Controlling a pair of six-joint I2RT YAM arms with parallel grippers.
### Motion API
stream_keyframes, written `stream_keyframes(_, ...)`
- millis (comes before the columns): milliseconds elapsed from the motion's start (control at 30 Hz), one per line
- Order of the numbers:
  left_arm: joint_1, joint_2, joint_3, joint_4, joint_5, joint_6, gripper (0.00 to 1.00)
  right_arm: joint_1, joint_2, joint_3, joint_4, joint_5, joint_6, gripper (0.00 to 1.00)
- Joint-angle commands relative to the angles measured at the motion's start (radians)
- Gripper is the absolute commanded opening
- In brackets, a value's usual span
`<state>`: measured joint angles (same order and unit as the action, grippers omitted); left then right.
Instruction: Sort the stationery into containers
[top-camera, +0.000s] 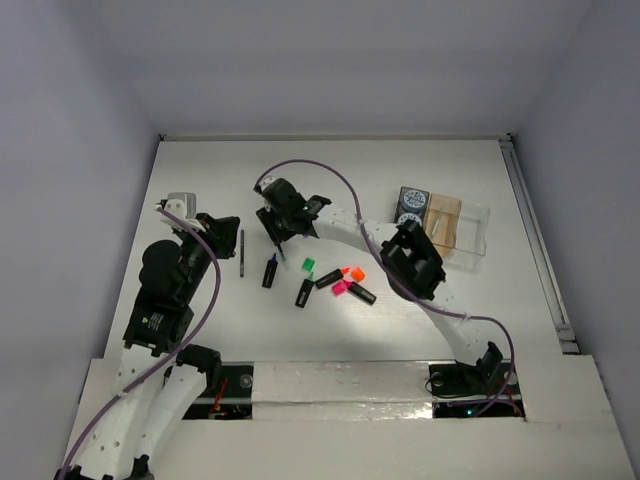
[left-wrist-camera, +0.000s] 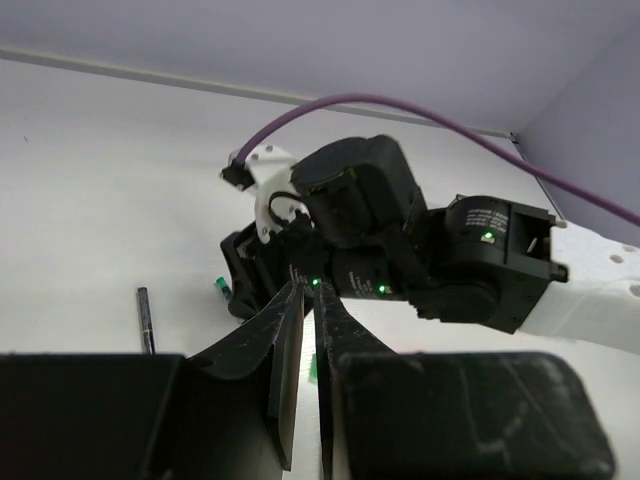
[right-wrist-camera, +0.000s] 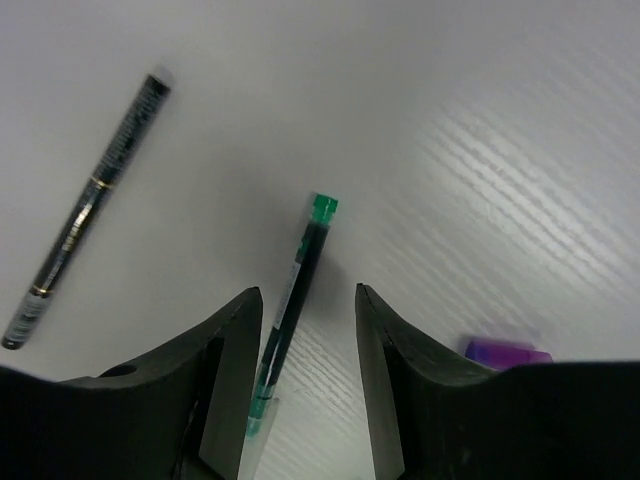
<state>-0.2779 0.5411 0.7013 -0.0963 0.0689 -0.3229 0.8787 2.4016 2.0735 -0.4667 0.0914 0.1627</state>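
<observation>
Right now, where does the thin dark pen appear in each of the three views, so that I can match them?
Top external: the thin dark pen lies left of centre, between the two arms.
Left wrist: low at the left, its lower end hidden behind the left gripper.
Right wrist: upper left, lying diagonally.
Shared landmark: the right gripper; the pen is on the picture's left of it each time.

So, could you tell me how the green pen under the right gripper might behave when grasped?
The green pen looks slim and round, so it may roll on the smooth table if nudged. Its straight body is probably stiff and light. Such a narrow barrel could pivot between the fingers.
</observation>
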Motion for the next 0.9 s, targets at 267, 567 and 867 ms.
stream_keyframes(267, 0.006, -0.007, 0.037, 0.032, 0.014, -0.002, 0.08, 0.016, 0.068, 0.083, -0.092, 0.054, -0.025, 0.41)
stream_keyframes(567, 0.006, -0.013, 0.037, 0.029, 0.016, -0.002, 0.09, 0.016, 0.074, 0.043, -0.098, 0.099, -0.023, 0.16)
stream_keyframes(867, 0.006, -0.013, 0.035, 0.03, 0.016, -0.004, 0.09, 0.016, -0.018, -0.047, 0.042, 0.111, 0.135, 0.0)
